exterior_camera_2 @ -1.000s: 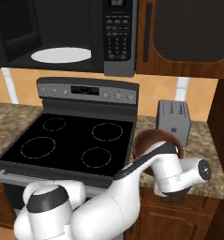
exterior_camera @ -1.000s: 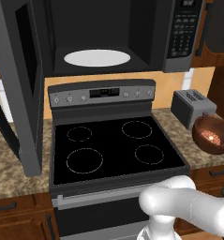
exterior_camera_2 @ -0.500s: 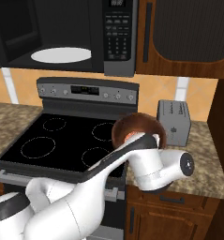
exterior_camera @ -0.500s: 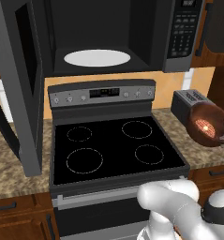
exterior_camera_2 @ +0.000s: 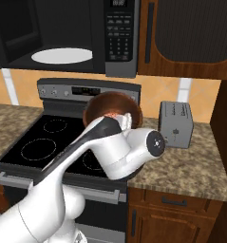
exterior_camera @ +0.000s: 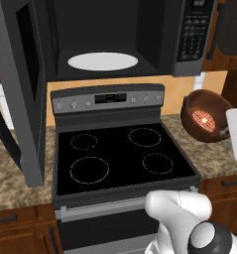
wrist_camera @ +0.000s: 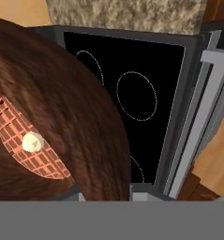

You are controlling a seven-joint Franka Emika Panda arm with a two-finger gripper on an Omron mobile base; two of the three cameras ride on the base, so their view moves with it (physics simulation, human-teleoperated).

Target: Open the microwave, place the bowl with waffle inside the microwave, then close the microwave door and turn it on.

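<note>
While the microwave (exterior_camera: 115, 39) is standing open above the stove (exterior_camera: 120, 154), its door (exterior_camera: 21, 89) is hanging swung out to the left and the white turntable plate (exterior_camera: 102, 61) is lying bare inside the cavity. The gripper (exterior_camera_2: 126, 121) is clamped narrow on the rim of the bowl (exterior_camera: 205, 116), holding it in the air, tilted so its inside faces the left base camera. In that view the bowl is hanging over the counter (exterior_camera: 214, 158) just right of the stove, below the microwave's keypad (exterior_camera: 195, 30). From the right base view the bowl (exterior_camera_2: 112, 108) is sitting in front of the stove's control panel, with the grey toaster (exterior_camera_2: 176, 124) on the counter to its right, apart from it. Inside the bowl the waffle (wrist_camera: 29, 140) is resting against the wall, a pale lump on its middle.
</note>
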